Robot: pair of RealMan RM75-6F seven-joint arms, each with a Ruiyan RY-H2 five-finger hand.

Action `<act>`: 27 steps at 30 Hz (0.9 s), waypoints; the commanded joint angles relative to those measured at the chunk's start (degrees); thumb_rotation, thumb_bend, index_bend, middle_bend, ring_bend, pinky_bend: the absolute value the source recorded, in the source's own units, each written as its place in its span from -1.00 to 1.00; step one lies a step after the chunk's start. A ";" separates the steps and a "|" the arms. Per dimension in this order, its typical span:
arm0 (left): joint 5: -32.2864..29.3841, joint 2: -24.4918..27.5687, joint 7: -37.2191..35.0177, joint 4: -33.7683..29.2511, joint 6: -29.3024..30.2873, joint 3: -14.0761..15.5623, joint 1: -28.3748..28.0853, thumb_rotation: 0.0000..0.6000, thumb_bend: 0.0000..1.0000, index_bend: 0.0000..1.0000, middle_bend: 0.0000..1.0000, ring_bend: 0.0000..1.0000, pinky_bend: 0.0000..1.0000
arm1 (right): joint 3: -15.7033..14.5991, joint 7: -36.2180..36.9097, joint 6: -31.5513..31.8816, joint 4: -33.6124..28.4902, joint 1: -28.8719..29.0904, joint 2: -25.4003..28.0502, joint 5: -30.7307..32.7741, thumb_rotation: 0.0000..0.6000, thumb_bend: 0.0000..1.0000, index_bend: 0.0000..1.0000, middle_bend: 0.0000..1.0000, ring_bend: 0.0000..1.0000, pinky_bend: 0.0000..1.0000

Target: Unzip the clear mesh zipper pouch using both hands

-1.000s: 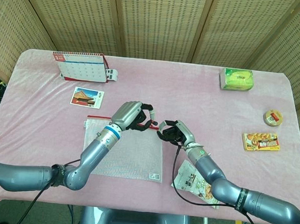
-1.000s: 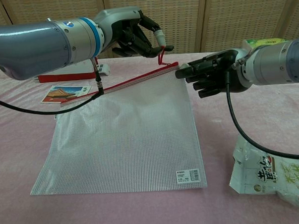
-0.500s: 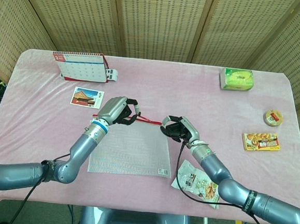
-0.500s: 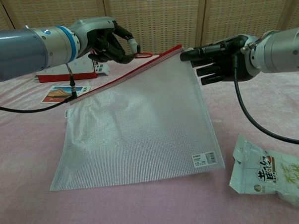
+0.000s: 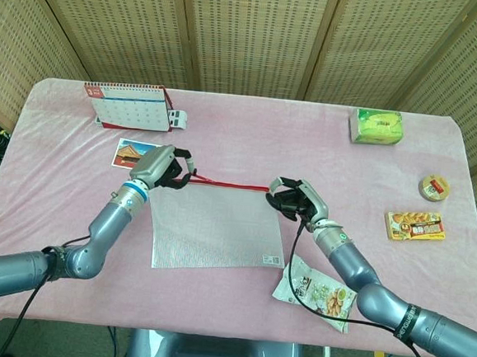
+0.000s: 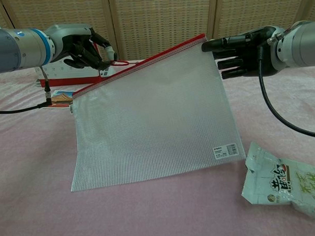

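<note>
Stretching across the middle of the frame, the clear mesh zipper pouch (image 6: 152, 118) hangs tilted between the two hands, its red zipper edge (image 5: 226, 182) pulled taut and raised while its lower edge rests on the pink surface (image 5: 322, 160). The left hand (image 5: 161, 167), left of centre, has its fingers curled tight around the red zipper pull (image 6: 121, 62) partway along the pouch's top edge. The right hand (image 5: 296, 200), right of centre, pinches the right top corner between thumb and fingers, the remaining fingers held out straight. A small white label (image 6: 227, 149) sits near the pouch's lower right corner; its print is too small to read. At the lower right lies a snack packet (image 6: 288, 183) bearing large Chinese characters that I cannot make out clearly. In the upper left stands a desk calendar (image 5: 129, 104) with a red base, and just below it a picture card (image 5: 136, 154) showing a red building. Along the right side lie a green packet (image 5: 378, 127), a small round tin (image 5: 434, 187) and an orange packaged snack (image 5: 415, 225), their lettering unreadable.
</note>
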 commanded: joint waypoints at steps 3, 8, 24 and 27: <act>-1.59 2.98 0.74 1.58 -1.96 1.69 0.89 1.00 0.57 0.60 0.98 0.77 1.00 | 0.59 1.04 -0.26 0.77 -0.83 0.85 -0.01 1.00 0.53 0.54 1.00 0.96 1.00; -3.73 5.62 1.41 2.59 -3.95 2.97 1.24 1.00 0.57 0.60 0.98 0.77 1.00 | 0.96 2.13 -0.64 1.81 -1.54 1.30 0.24 1.00 0.53 0.54 1.00 0.96 1.00; -2.03 10.81 -0.05 2.91 -5.58 4.58 3.47 1.00 0.57 0.61 0.98 0.77 1.00 | 0.39 2.78 -1.19 3.72 -2.24 1.89 0.54 1.00 0.53 0.54 1.00 0.96 1.00; -2.76 11.26 0.51 2.85 -5.97 5.06 3.17 1.00 0.57 0.61 0.98 0.77 1.00 | 0.44 2.92 -1.12 3.97 -2.26 1.85 0.67 1.00 0.53 0.54 1.00 0.96 1.00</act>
